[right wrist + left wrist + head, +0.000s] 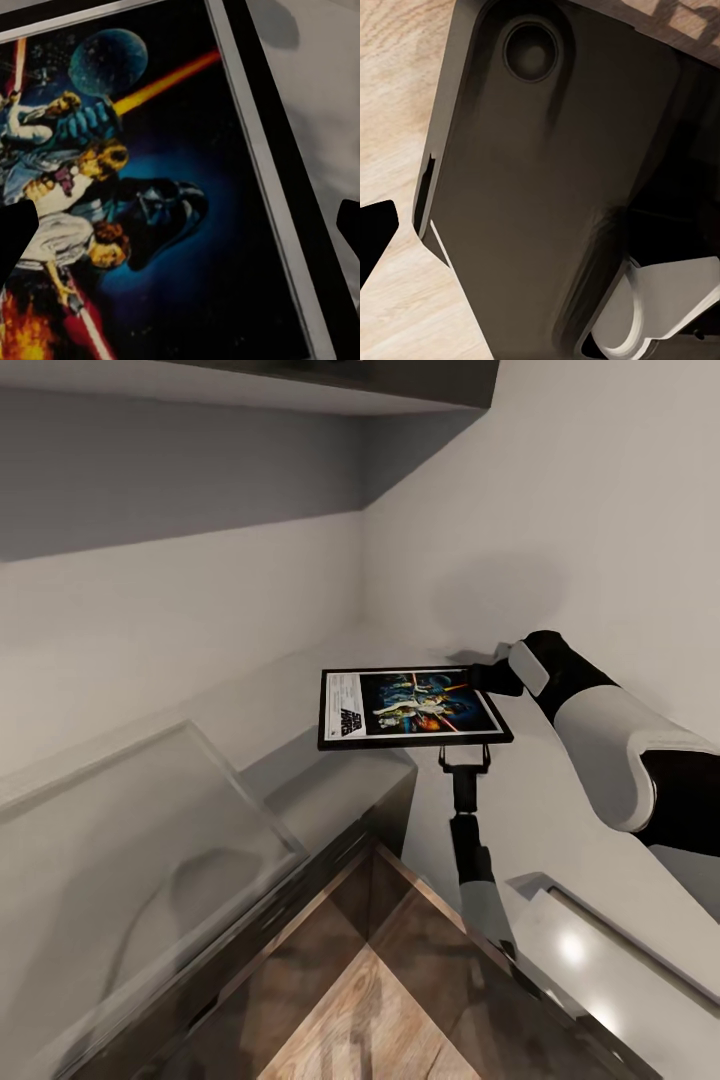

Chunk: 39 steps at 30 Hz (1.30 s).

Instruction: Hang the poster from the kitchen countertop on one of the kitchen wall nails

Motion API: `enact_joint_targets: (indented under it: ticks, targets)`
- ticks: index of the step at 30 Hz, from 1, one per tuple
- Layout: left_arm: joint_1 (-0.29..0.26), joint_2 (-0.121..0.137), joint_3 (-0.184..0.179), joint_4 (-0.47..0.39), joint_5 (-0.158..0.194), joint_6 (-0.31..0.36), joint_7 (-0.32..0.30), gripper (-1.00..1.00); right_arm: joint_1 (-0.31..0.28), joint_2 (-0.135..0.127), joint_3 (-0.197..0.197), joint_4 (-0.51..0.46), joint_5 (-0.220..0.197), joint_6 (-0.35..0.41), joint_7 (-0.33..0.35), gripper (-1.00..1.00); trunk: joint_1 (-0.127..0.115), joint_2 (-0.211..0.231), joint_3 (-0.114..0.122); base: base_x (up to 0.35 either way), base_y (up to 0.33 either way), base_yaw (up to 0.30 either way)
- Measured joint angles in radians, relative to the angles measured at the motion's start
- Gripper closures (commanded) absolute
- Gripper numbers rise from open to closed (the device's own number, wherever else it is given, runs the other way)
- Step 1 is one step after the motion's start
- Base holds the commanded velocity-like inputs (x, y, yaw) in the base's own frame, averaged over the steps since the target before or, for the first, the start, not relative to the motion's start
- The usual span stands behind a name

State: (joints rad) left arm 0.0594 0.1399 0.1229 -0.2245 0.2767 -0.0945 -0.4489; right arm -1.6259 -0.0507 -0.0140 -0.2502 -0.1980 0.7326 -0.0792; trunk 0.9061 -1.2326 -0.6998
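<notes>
Poster [412,707]: one, black-framed with a white border, lying face up and nearly level in the far corner, its white title strip at the left end. Its near left corner is over the counter, inside its edge; whether the poster lies on the counter or is raised a little off it cannot be told.
Poster close up [142,195]: blue-black space art with several figures, a dark helmeted face, a planet and an orange beam; the black frame runs diagonally beside pale grey surface.
Counter [300,685]: one light grey L-shaped worktop, running along the left wall and the far right wall, with dark glossy cabinet fronts [385,815] below.
Right tool [487,677]: one, at the far right end of the poster, on the white and black right arm [610,745]. In the right wrist view two dark fingertips [13,238] stand wide apart, one over the artwork, one over the grey surface; spread, pinching nothing.
Left tool [466,760]: one, low over the wood floor beside the robot's body, its two short prongs apart; spread and empty.
Left wrist view: a dark moulded panel [547,180] of the robot over wood-grain floor [397,97].
Floor [375,1010]: wood planks between the counters.
Walls [180,600]: plain white, meeting at the far corner.
</notes>
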Motion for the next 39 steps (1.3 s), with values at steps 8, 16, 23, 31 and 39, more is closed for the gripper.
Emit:
enact_joint_targets:
  ticks: [8, 16, 23, 31, 39]
  targets:
    - [0.0, 0.0, 0.0, 0.0, 0.0, 0.0, 0.0, -1.0, 0.009, 0.0, -0.001, 0.0, -0.001, -0.001, 0.0, -1.0, 0.0, 0.0, 0.0, 0.0, 0.0, 0.0]
    - [0.0, 0.0, 0.0, 0.0, 0.0, 0.0, 0.0, -1.0, 0.019, -0.001, -0.001, 0.0, -0.002, -0.016, 0.023, -1.0, 0.0, 0.0, -0.003, 0.0, 0.0, 0.0]
    - [0.0, 0.0, 0.0, 0.0, 0.0, 0.0, 0.0, -1.0, 0.02, -0.001, -0.001, 0.0, -0.002, -0.018, 0.026, -1.0, 0.0, 0.0, -0.005, 0.0, 0.0, 0.0]
    - [0.0, 0.0, 0.0, 0.0, 0.0, 0.0, -0.001, -1.0, 0.02, -0.002, -0.001, 0.0, -0.001, -0.019, 0.026, -1.0, 0.0, 0.0, -0.006, 0.0, 0.0, 0.0]
    - [0.0, 0.0, 0.0, 0.0, 0.0, 0.0, 0.0, -1.0, 0.02, -0.028, -0.001, 0.0, 0.001, -0.019, 0.024, -1.0, 0.0, 0.0, -0.006, 0.0, 0.0, 0.0]
